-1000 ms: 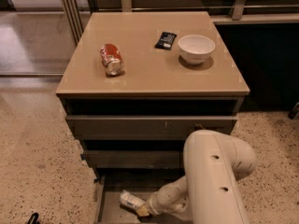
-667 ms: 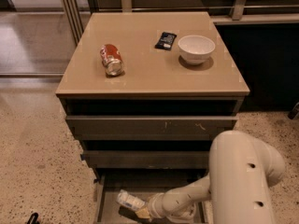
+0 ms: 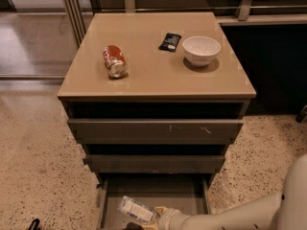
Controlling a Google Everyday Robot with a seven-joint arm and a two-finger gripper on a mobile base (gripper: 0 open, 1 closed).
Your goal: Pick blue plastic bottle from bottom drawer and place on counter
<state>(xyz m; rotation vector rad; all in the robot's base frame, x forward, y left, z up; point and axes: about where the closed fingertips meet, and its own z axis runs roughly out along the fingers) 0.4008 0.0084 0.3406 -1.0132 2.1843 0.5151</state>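
Clear plastic under a pale-blue label, the blue plastic bottle (image 3: 135, 209) was held on its side above the grey floor of the bottom drawer (image 3: 158, 191), which stood pulled out beneath the two above it. The robot's jaws, at the tip of the white arm (image 3: 230, 217) reaching in from the lower right, were raised well above the drawer's floor at the bottle's right-hand end, holding it. From the jaws the bottle stretched left and slightly back, its long axis pointing into them. The jaws were clamped on the bottle. Well above and behind the jaws, the table (image 3: 153, 75) topping the cabinet carried a red soda can (image 3: 115, 61), a white bowl (image 3: 201, 49) and a dark packet (image 3: 170, 41); the delivery would likely call for a lift up and back.
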